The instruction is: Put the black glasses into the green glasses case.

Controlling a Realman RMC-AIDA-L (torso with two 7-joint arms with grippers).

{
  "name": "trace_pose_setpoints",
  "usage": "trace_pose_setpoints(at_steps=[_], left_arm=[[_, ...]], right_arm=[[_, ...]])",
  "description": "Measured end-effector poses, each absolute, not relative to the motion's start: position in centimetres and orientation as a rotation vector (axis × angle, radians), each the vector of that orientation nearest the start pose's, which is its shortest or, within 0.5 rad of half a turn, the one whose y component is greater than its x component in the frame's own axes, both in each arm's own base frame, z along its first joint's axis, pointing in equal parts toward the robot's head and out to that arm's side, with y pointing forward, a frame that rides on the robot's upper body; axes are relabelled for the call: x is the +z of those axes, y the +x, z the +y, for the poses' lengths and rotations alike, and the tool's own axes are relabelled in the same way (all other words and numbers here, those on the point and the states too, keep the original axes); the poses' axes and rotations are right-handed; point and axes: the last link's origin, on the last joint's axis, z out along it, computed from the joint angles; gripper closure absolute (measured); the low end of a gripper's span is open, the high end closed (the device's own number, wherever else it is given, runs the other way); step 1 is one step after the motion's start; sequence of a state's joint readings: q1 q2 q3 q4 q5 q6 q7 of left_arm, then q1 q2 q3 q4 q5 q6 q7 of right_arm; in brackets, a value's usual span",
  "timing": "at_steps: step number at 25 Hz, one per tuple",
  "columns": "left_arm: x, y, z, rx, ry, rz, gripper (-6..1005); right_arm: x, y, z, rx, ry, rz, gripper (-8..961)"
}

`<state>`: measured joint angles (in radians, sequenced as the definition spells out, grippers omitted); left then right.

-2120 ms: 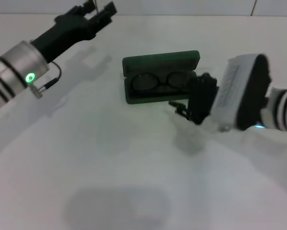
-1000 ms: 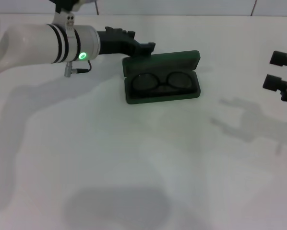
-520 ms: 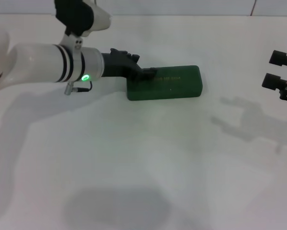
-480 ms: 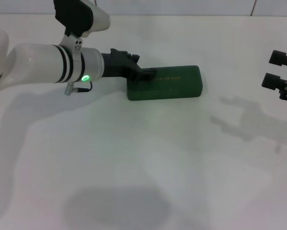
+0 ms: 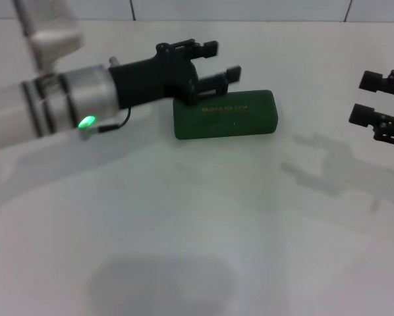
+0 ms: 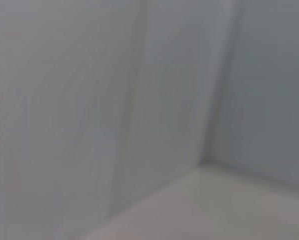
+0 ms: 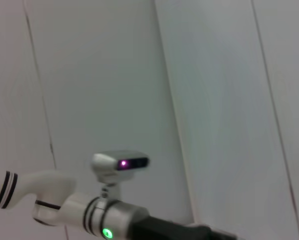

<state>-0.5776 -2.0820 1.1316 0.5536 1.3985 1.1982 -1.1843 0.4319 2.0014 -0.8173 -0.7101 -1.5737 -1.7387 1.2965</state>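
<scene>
Green glasses case [image 5: 226, 114] lies shut on the white table [image 5: 203, 224], toward the far middle of the surface, its long side running across the head view; the black glasses cannot be seen with the lid down. Small gold lettering runs along the lid, too fine to read. The table spreads wide and bare on the near side of the case and to its right, with only soft shadows on it, and a pale tiled wall closes the far edge. The left arm reaches in from the left with a green light lit on its silver wrist section, and the left gripper [image 5: 217, 62] hangs over the case's far left corner, its two black fingers spread apart with nothing between them; it does not touch the lid. The right gripper [image 5: 375, 99] sits at the right edge, well apart from the case, its two fingers parted and holding nothing. From the right wrist view the left arm [image 7: 94, 212] shows against the wall, a small camera with a purple light mounted on it. The left wrist view shows only blurred wall and table.
</scene>
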Motion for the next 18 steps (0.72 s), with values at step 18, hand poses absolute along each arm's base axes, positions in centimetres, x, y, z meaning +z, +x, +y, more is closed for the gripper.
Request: trace_pose_setpoints(at_steps=[18], left_arm=[[-0.5,-23.0,26.7,-1.218,-2.757,0.111,325]], right_arm=[[1.1,20.5,30.9,1.037,-2.885,0.010,293]])
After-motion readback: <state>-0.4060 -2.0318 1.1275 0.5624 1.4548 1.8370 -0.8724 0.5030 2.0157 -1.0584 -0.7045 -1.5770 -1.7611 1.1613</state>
